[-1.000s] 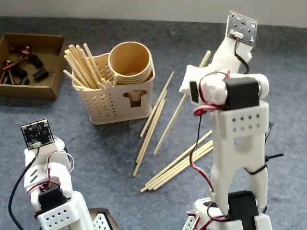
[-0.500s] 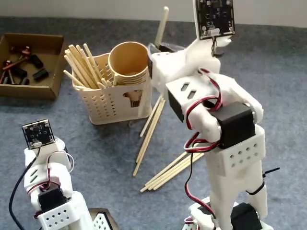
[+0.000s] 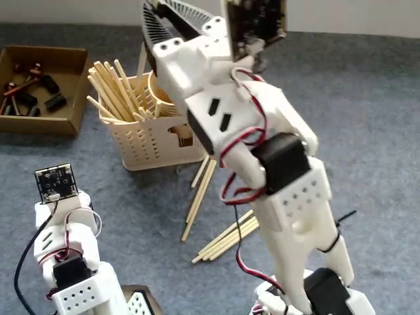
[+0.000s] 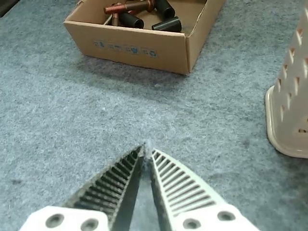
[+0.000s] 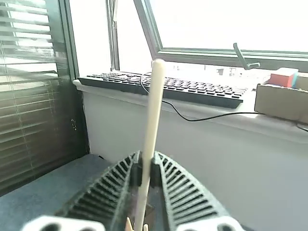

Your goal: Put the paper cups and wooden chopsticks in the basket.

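The job looks well along but not finished. The basket (image 3: 154, 134) already holds a bundle of chopsticks (image 3: 110, 88) in one side and a stack of paper cups (image 3: 159, 100) in the other. The right arm covers much of the stack, so I cannot count the cups, though no cup lies loose on the grey mat (image 3: 367, 118). The right claw (image 5: 146, 161) is raised above the basket and clenched on a single chopstick (image 5: 153, 110), which stands up between its jaws. That stick is not yet in the basket. On the mat beside the basket lie two groups of loose chopsticks, one (image 3: 199, 191) just off the basket's corner and another (image 3: 226, 237) nearer the right arm's base. These are what is left to collect. The left claw (image 4: 146, 150) hangs low over the mat, well short of the basket, with its jaws closed together on nothing. A cardboard box (image 3: 62, 98) of small parts sits off to the side.
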`<state>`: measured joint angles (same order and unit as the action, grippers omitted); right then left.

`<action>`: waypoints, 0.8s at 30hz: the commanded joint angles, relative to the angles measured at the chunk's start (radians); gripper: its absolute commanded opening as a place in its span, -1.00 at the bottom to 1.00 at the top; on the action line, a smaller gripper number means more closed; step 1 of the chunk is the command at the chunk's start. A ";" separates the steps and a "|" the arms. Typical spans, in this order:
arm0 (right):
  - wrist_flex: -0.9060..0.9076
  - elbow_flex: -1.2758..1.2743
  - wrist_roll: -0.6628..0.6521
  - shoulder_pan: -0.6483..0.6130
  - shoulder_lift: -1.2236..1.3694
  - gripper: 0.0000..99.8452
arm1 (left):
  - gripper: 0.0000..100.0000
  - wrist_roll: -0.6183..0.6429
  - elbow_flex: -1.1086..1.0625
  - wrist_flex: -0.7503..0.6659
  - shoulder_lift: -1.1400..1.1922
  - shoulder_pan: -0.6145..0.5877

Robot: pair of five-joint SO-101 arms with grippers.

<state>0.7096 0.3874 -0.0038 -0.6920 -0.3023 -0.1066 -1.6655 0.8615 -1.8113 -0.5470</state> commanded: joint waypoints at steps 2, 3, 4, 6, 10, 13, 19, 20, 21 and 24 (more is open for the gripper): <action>-0.068 0.007 -0.017 -0.038 0.068 -0.99 | -0.97 -0.009 0.008 -0.020 -0.012 0.019; -0.068 0.007 -0.017 -0.041 0.084 -0.99 | -0.97 -0.009 0.008 -0.020 -0.012 0.019; -0.068 0.007 -0.017 -0.042 0.099 -0.99 | -0.97 -0.009 0.008 -0.020 -0.012 0.019; -0.068 0.007 -0.017 -0.042 0.131 -0.99 | -0.97 -0.009 0.008 -0.020 -0.012 0.019; -0.068 0.007 -0.018 -0.036 0.188 -0.99 | -0.97 -0.009 0.008 -0.020 -0.012 0.019; -0.065 0.005 -0.018 -0.039 0.209 -0.99 | -0.97 -0.009 0.008 -0.020 -0.012 0.019; -0.039 0.004 -0.057 -0.041 0.225 -0.99 | -0.97 -0.009 0.008 -0.020 -0.012 0.019; -0.022 0.004 -0.098 -0.042 0.225 -0.99 | -0.97 -0.009 0.008 -0.020 -0.012 0.019; -0.007 0.004 -0.137 -0.050 0.225 -0.99 | -0.97 -0.009 0.008 -0.020 -0.012 0.019; 0.030 0.004 -0.207 -0.068 0.225 -0.99 | -0.97 -0.009 0.008 -0.020 -0.012 0.019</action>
<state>0.7127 0.3874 -0.1465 -0.7380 -0.0706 -0.1066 -1.6655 0.8615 -1.8113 -0.5470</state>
